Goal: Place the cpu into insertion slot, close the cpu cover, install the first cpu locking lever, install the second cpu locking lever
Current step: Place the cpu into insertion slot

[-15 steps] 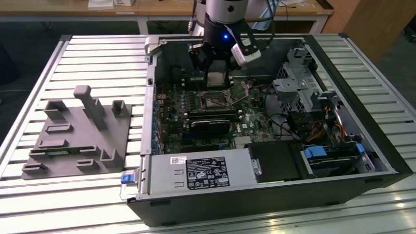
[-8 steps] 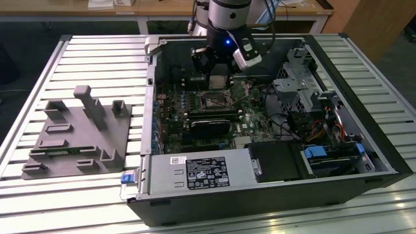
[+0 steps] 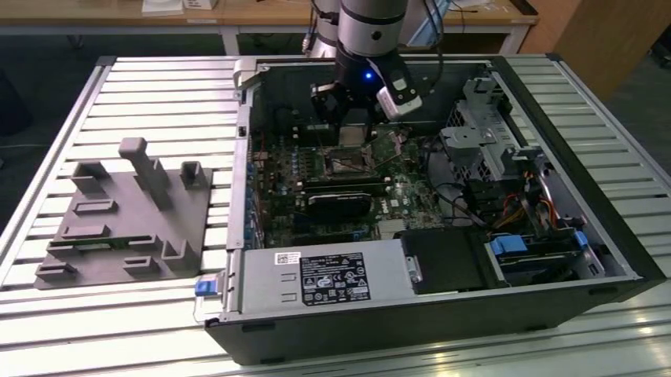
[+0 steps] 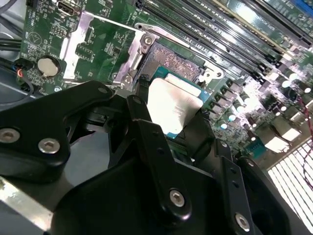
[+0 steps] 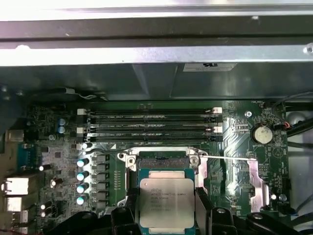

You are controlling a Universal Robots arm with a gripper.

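The cpu (image 5: 165, 198) is a thin, stiff square with a smooth silvery lid. I judge it light but fragile, since its underside contacts and the socket's pins would not tolerate scraping or a tilted drop. It is best gripped by 2 opposite side edges, leaving the lid and underside alone, and the smooth edges could slip under a loose pinch. The tool (image 5: 166, 205) is clenched on the cpu in just that way, with 1 black finger against each side edge and the opening no wider than the chip. The chip hangs just over the insertion slot (image 5: 164, 164) on the green board (image 5: 244, 132), near the long memory slots (image 5: 151, 122). Part of the dark slot centre is uncovered, so it looks not yet seated. The open computer case (image 3: 441, 314) lies on the slatted counter (image 3: 157, 94).
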